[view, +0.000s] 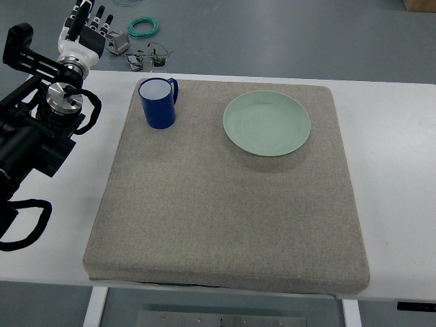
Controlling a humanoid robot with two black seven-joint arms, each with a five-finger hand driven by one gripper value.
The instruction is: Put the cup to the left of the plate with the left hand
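A white worktop fills most of the view, carrying a large grey-beige felt mat. Beyond its far edge lies a grey floor, with a green cable coil and small loose parts at far left.

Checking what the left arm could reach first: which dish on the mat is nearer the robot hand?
The blue cup, at the mat's far-left corner. The green plate lies farther right, away from the left robot hand.

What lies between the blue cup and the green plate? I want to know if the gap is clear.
Nothing: in the top view only bare grey mat separates the blue cup from the green plate. They stand apart.
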